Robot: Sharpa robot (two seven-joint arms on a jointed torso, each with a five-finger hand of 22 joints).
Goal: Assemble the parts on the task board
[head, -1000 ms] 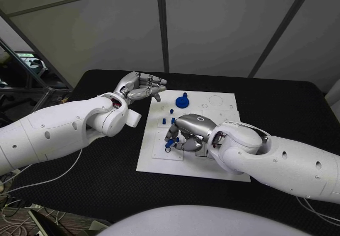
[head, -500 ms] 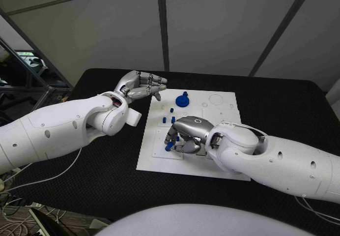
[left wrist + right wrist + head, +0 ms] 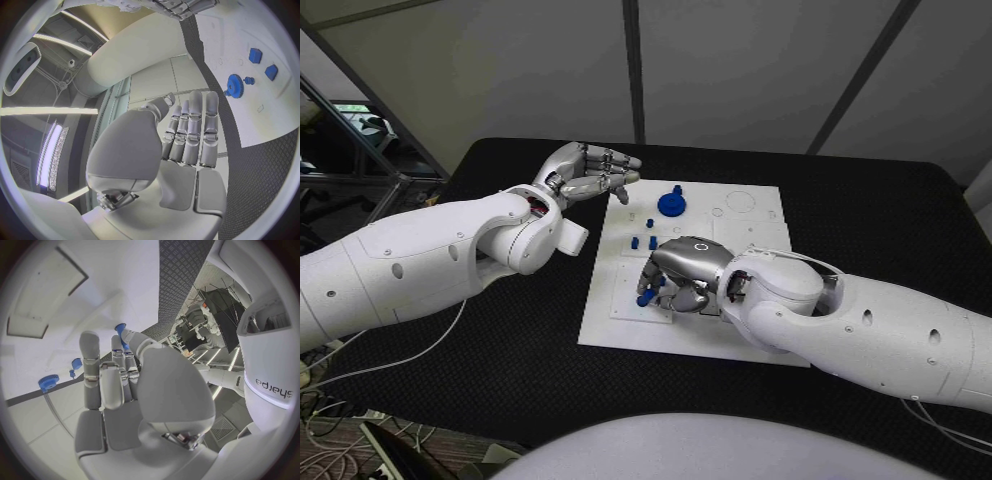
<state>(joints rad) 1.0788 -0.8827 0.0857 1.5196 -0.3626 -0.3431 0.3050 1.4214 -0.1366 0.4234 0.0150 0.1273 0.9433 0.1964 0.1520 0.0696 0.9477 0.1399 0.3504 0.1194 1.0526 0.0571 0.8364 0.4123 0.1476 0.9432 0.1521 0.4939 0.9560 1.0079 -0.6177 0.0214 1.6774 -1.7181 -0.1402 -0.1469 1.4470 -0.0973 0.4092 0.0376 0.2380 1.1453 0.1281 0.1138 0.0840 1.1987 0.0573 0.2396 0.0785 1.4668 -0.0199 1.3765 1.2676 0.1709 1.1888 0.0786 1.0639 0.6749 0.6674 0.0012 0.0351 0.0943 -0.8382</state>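
Observation:
The white task board lies in the middle of the black table. My right hand hangs low over the board's left half and pinches a small blue peg between thumb and finger. The right wrist view shows the peg at the fingertips. A blue gear stands at the board's far edge, and two small blue pegs stand just behind my right hand. My left hand hovers off the board's far left corner with nothing in it. In the left wrist view its fingers are stretched out side by side.
Two blue blocks sit on the board nearer to me than the gear. Round cut-outs mark the board's far right. A shallow rectangular recess lies in the board ahead of my right hand. Black table surrounds the board.
My right hand has sunk slightly toward the board's left side with the blue peg still in it. The left hand has stayed where it was.

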